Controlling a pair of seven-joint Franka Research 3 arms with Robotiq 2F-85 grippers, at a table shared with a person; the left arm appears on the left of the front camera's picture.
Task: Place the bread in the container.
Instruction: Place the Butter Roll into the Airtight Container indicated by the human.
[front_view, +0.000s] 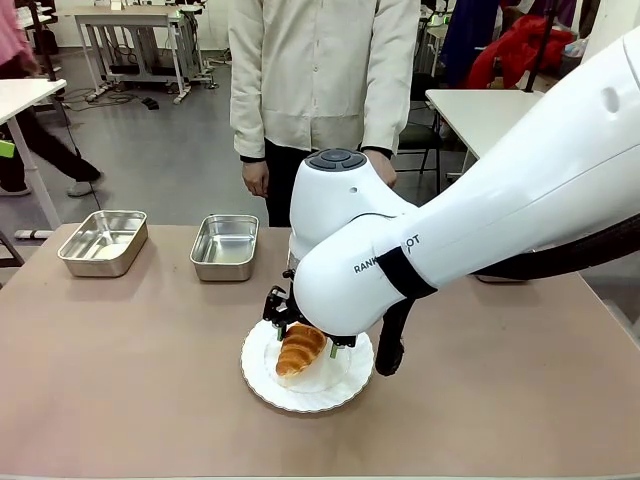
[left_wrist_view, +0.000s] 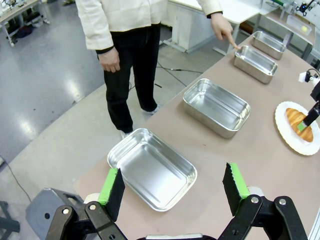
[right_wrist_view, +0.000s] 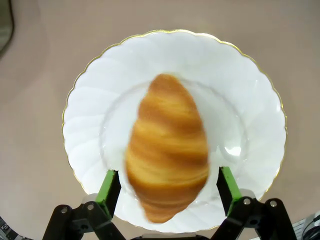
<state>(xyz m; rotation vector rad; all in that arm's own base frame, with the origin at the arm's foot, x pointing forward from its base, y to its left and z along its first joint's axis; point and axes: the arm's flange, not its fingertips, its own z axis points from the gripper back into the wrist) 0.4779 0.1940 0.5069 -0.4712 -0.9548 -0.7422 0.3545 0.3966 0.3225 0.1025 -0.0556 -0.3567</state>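
The golden-brown bread (right_wrist_view: 167, 145) lies on a round white plate (right_wrist_view: 100, 90) near the table's front middle (front_view: 300, 350). My right gripper (right_wrist_view: 168, 186) is open and lowered over it, one green pad on each side of the loaf and a small gap at both. Several steel pans stand in a row along the far edge. The person's finger (left_wrist_view: 231, 42) points at the corner of one container (left_wrist_view: 255, 62). My left gripper (left_wrist_view: 173, 185) hangs open and empty high above the nearest pan (left_wrist_view: 150, 167).
Two pans (front_view: 103, 242) (front_view: 225, 246) stand at the back left in the front view. The person stands at the far side of the table. My right arm (front_view: 480, 220) covers the table's right middle. Bare tabletop lies to the left of the plate (front_view: 300, 400).
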